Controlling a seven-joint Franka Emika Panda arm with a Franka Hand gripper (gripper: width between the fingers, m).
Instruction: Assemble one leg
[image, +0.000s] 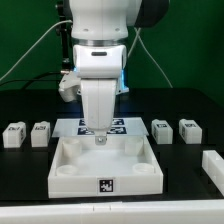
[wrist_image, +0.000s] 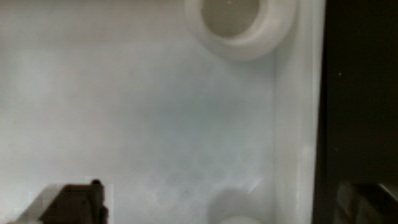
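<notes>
The large white tray-like part (image: 70, 172) lies at the table's middle with a tag on its front wall. My gripper (image: 99, 136) hangs straight down just above the tray's back inner floor. In the wrist view the gripper (wrist_image: 221, 206) is open and empty, with the dark fingertips (wrist_image: 73, 204) wide apart on either side of the tray's wall. A round recess (wrist_image: 244, 25) shows beside the tray's wall. A plain white elongated bar (image: 213, 166) lies at the exterior view's right edge, cut off by the frame. It shows no tag, so I cannot tell whether it is the leg.
Two small white tagged cubes (image: 28, 133) stand on the exterior view's left and two more (image: 174, 129) on its right. The marker board (image: 122, 126) lies behind the tray under the arm. Cables hang behind the arm.
</notes>
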